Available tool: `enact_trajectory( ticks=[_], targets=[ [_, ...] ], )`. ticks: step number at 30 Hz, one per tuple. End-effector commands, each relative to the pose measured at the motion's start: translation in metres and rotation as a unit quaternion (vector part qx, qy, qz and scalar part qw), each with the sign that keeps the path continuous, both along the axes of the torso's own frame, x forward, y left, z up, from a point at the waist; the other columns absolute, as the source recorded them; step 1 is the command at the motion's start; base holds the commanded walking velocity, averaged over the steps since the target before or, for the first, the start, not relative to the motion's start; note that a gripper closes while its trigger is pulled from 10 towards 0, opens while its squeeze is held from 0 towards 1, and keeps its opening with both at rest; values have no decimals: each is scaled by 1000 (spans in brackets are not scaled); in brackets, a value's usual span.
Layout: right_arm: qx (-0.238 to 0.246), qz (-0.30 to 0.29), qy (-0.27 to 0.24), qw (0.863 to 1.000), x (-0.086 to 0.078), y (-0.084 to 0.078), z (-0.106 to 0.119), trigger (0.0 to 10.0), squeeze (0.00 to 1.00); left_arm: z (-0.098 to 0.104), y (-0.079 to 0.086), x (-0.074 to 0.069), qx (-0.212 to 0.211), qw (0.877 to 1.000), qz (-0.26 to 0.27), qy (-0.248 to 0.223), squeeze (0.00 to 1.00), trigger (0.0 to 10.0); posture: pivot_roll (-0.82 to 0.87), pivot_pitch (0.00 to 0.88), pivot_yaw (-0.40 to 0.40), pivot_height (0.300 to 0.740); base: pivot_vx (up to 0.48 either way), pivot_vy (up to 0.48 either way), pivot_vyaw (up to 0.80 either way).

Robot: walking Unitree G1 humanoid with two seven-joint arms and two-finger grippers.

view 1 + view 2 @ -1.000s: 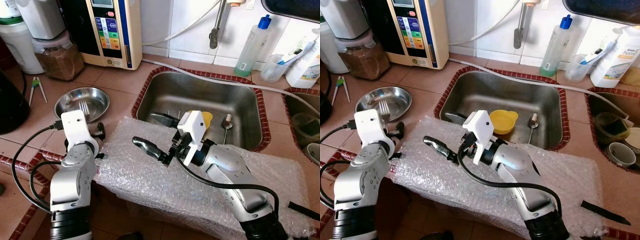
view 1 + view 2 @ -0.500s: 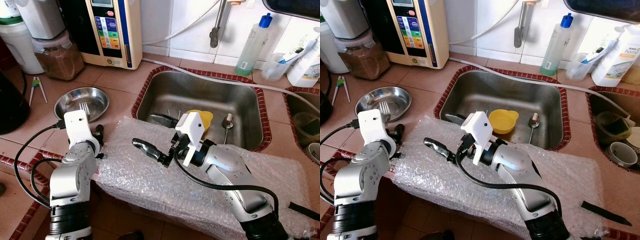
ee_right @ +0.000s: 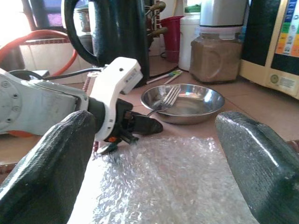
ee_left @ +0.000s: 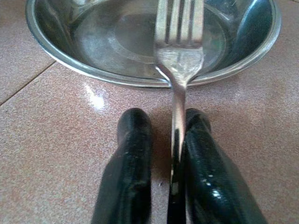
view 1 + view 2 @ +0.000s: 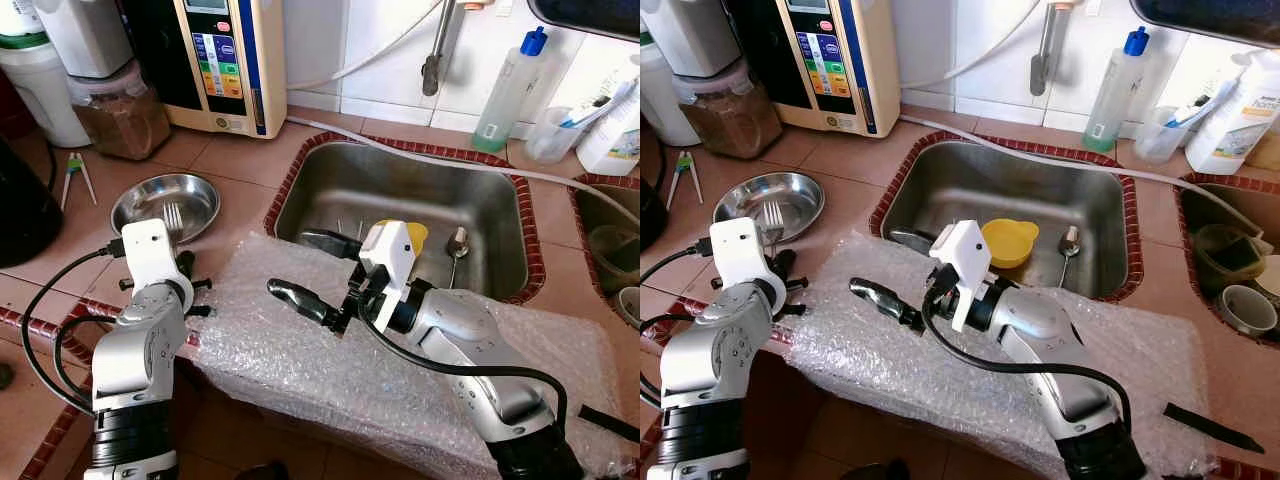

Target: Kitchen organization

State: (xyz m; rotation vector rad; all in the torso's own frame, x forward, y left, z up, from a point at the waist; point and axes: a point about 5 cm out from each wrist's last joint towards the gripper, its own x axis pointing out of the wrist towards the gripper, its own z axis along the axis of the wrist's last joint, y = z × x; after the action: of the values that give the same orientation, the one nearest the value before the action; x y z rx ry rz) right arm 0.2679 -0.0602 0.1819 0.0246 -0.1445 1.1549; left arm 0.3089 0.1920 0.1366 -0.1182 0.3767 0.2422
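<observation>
Risk first, nearest the robot: the sheet of clear bubble wrap [image 5: 330,350] drapes over the worktop [image 5: 240,160] front edge w/ both arms resting at or over it. If either arm drags across, the wrap could slide and pull things along.

Main risk is the grip. The left end effector [image 4: 161,140] has the handle of the silver metal fork [image 4: 179,51] between two black fingers [image 4: 128,154], not yet gripped, and the handle sits hard against one finger, not centred. A thin, slick handle gripped from there could twist or slip out when lifted. The fork's tines rest over the rim of the shallow round stainless steel bowl [image 5: 165,203], so a careless pull could also tip or scoot the bowl on the red-brown tiles.

Pose: left arm bent, wrist low near the worktop, end effector pointing fwd toward the bowl, partly open around the fork handle.

Right end effector [image 5: 325,275] hovers above the bubble wrap, just short of the steel sink [image 5: 400,200], fingers spread wide, grasping nothing. Forearm angled across toward the left side.

Further back in the sink: a yellow plastic cup [image 5: 1010,242] and a metal spoon [image 5: 1068,245], both apart from either end effector.
</observation>
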Motion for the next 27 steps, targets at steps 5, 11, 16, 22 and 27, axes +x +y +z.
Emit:
enact_trajectory(
  ticks=[5, 11, 16, 22, 27],
  targets=[
    [13, 35, 5, 999, -8, 2, 5, 10000, 0, -10, -12, -1, -16, 999, -37, 19, 0, 0, 28, 119, 54, 740, 0, 0, 0],
    [16, 23, 6, 1000, -5, 0, 4, 10000, 0, -6, -13, 1, -25, 999, -36, 1, 0, 0, 26, 117, 52, 740, 0, 0, 0],
    [28, 21, 12, 999, -3, 1, 5, 10000, 0, 1, -14, 4, -35, 998, -31, -34, 0, 0, 26, 107, 48, 740, 0, 0, 0],
    [17, -6, 4, 1000, 4, -3, 4, 10000, 0, 12, -15, 10, -32, 995, -40, -85, 0, 0, 20, 93, 42, 740, 0, 0, 0],
    [14, -41, -9, 999, 13, -6, 4, 10000, 0, 22, -17, 14, -2, 991, -56, -118, 0, 0, 15, 83, 37, 740, 0, 0, 0]
  ],
)
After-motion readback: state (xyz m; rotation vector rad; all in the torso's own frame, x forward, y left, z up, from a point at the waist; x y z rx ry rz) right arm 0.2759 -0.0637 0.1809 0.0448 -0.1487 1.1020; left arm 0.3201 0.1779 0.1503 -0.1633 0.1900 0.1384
